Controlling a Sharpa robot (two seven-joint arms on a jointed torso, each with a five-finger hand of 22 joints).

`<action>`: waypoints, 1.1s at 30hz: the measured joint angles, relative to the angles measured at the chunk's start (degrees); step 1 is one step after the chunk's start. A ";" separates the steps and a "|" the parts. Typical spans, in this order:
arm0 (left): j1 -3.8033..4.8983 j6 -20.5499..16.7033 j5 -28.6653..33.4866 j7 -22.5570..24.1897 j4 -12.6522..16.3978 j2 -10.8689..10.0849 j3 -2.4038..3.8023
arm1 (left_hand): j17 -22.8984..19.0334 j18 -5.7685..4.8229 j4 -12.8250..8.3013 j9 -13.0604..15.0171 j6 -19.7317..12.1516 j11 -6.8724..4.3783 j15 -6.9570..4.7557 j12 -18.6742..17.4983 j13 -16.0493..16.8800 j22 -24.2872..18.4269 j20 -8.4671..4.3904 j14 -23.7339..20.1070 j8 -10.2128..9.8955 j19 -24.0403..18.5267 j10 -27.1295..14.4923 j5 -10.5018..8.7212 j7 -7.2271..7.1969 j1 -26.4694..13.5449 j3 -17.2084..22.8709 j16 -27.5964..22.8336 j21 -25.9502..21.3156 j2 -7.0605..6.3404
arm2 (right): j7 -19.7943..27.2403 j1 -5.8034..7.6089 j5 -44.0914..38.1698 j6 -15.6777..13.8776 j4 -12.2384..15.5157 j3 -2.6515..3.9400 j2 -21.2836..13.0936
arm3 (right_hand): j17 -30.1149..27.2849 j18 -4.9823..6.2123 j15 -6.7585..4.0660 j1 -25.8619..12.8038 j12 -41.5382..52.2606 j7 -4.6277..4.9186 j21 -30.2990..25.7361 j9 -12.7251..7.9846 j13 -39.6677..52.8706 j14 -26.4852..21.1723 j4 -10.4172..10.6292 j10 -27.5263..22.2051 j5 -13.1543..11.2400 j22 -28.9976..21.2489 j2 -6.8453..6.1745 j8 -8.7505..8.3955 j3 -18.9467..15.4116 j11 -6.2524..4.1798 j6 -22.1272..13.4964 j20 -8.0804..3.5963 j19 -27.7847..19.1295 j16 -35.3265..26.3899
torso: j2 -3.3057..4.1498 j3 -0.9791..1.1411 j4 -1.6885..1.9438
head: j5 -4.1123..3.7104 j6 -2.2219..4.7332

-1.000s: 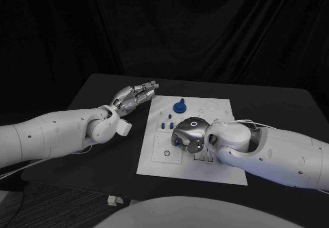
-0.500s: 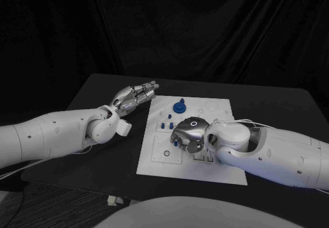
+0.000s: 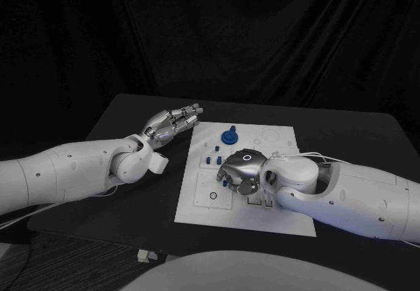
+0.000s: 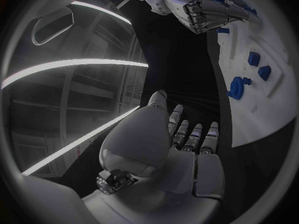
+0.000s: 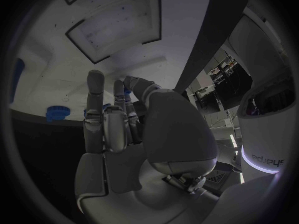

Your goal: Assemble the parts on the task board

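Observation:
The white task board point(image 3: 249, 209) lies in the middle of the table. A round blue part point(image 3: 229, 136) stands at its far side, and small blue pieces point(image 3: 213, 160) stand in it nearer the middle. My right hand point(image 3: 241, 173) hovers low over the board's middle with its fingers curled down, pinching a small blue part point(image 3: 225, 180); the part shows between the fingers point(image 5: 94, 92). My left hand point(image 3: 172, 124) is held flat off the board's far left corner, fingers point(image 4: 194, 134) stretched out, holding nothing. The left wrist view shows the round blue part point(image 4: 236, 87) and my right hand point(image 4: 199, 7).
The board carries empty recesses and outlines, one a small ring point(image 3: 213, 196) near its left edge. Black tabletop point(image 3: 131, 200) surrounds the board, with dark curtains behind. A small white object point(image 3: 145, 256) lies by the table's near edge.
My right hand has shifted very slightly over the board's middle, still curled on the blue part. The left hand has not moved.

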 measured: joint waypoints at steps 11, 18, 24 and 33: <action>-0.06 0.03 0.00 0.00 0.00 -0.21 0.00 | 0.00 0.00 0.00 -0.01 0.00 -0.01 0.00 0.00 -0.01 -0.01 0.00 0.00 0.00 0.00 -0.01 0.00 0.00 0.00 0.00 0.00 0.00 0.00 | -0.55 1.03 -0.56 -2.78 1.93 -0.06 -3.31 | 0.00 0.00 0.21 1.11 -4.00 -4.21 -7.65 -3.94 -2.47 -0.21 8.87 -15.37 -8.70 -1.51 -1.93 -0.17 -14.86 2.24 -17.11 1.02 -1.02 -1.80 | -0.02 0.01 0.00 | -0.39 0.00; -0.07 0.03 0.00 0.01 0.07 -0.48 0.00 | 0.00 0.00 0.00 -0.01 0.00 -0.01 0.00 0.00 -0.01 -0.01 0.00 0.00 0.00 0.00 -0.01 0.00 0.00 0.00 0.00 0.00 0.00 0.00 | -0.58 3.95 -1.41 -7.25 4.84 -0.01 -7.90 | 0.00 0.01 0.21 4.85 -2.65 -4.54 -9.17 -3.36 -3.13 -0.21 14.65 -19.45 -8.71 -2.11 -2.11 1.03 -17.26 1.86 -12.21 1.02 -0.74 -1.80 | -0.03 0.02 -0.01 | -0.95 0.00; -0.08 0.03 0.01 0.01 0.09 -0.55 0.00 | -0.01 0.01 0.00 -0.01 0.00 -0.01 0.00 0.00 -0.01 0.49 0.22 0.00 0.00 0.21 -0.01 0.00 0.00 0.00 0.00 0.00 0.00 0.00 | 0.07 6.62 -1.40 -12.54 6.44 0.04 -12.79 | 0.00 0.00 0.21 7.05 0.07 -3.25 -7.37 -1.99 -3.19 -0.21 12.73 -17.82 -2.37 -1.23 0.09 3.62 -15.24 1.55 -3.77 0.40 0.82 -0.48 | -0.04 0.02 -0.02 | -1.62 0.00; -0.08 0.02 0.01 0.01 0.28 -0.45 0.00 | -0.01 0.01 0.00 -0.02 0.00 -0.01 0.00 0.00 0.04 0.75 0.01 0.00 0.00 0.42 -0.01 0.00 0.00 0.00 0.00 0.00 0.22 0.00 | 0.93 6.90 -0.69 -16.66 5.07 0.00 -16.93 | 0.00 0.00 0.21 7.11 2.69 -1.42 -5.94 -1.27 -3.50 -0.21 11.73 -13.15 -1.80 0.00 0.16 4.29 -14.45 1.52 -1.20 0.41 1.24 -0.18 | -0.03 0.02 -0.03 | -2.55 0.00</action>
